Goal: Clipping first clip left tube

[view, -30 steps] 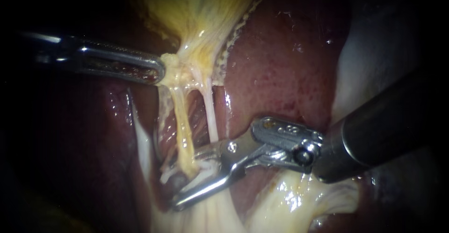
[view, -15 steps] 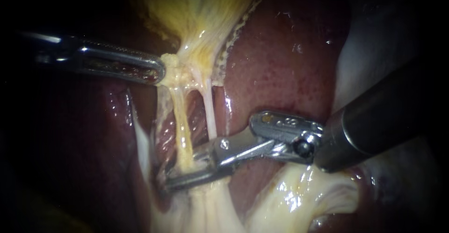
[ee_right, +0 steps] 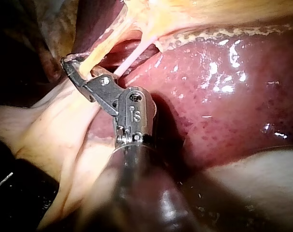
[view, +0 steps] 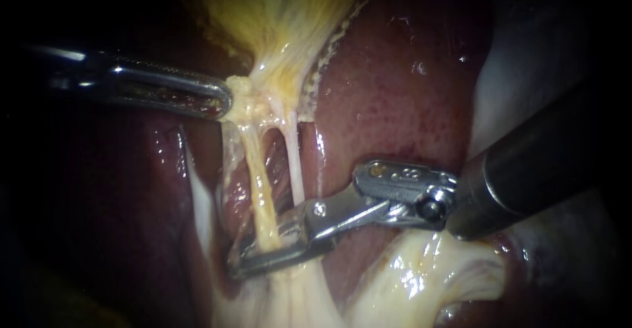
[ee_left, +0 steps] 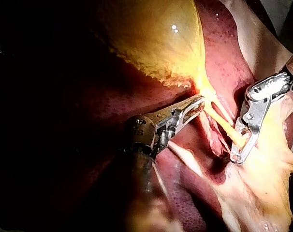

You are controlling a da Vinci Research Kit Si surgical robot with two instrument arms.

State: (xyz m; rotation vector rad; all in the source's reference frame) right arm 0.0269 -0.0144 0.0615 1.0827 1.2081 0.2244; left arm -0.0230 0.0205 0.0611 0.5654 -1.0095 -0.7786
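My right instrument [view: 263, 247] has its jaws clamped on the left tube [view: 258, 176], gripping the yellow strand from both sides at its lower end, just beside the paler right tube [view: 295, 163]. My left instrument [view: 224, 101] has its jaws closed on the gallbladder [view: 283, 12] at its narrow neck, where both tubes meet, with the liver [view: 395, 91] alongside.

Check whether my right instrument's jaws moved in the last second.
Yes. The right instrument closed its jaws onto the left tube, the lower jaw swinging up to it.
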